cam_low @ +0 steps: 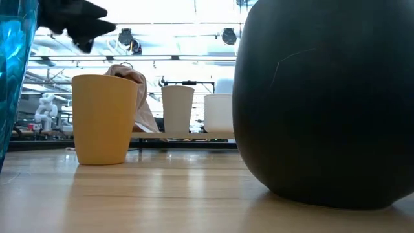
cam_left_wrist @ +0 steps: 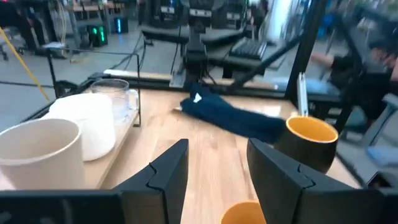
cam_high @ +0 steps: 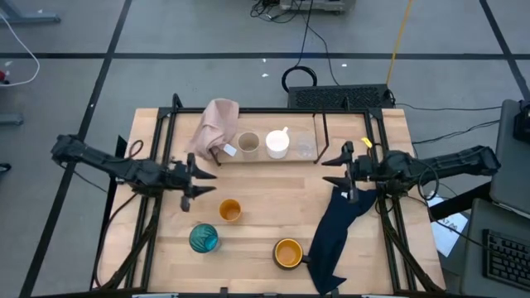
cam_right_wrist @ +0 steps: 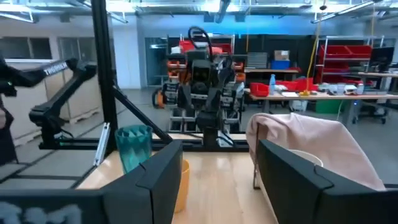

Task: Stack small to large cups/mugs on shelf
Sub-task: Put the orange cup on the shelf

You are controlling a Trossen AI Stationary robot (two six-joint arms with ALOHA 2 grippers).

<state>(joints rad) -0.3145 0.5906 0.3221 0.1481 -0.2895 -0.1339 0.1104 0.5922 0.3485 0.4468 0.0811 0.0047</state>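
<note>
Three vessels, the beige cup (cam_high: 248, 143), white mug (cam_high: 277, 144) and clear cup (cam_high: 305, 146), sit on the shelf (cam_high: 327, 132) at twelve o'clock, while the small orange cup (cam_high: 229, 210), teal glass (cam_high: 204, 238) and black mug (cam_high: 288, 252) wait on the worktop (cam_high: 265, 223), both the left end effector (cam_high: 201, 177) and right end effector (cam_high: 333, 170) spread empty.

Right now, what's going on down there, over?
Left gripper open, empty, above small orange cup. Right gripper open, idle, over navy cloth. Beige cup, white mug, clear cup on wooden shelf. Pink cloth drapes shelf's left end.
</note>
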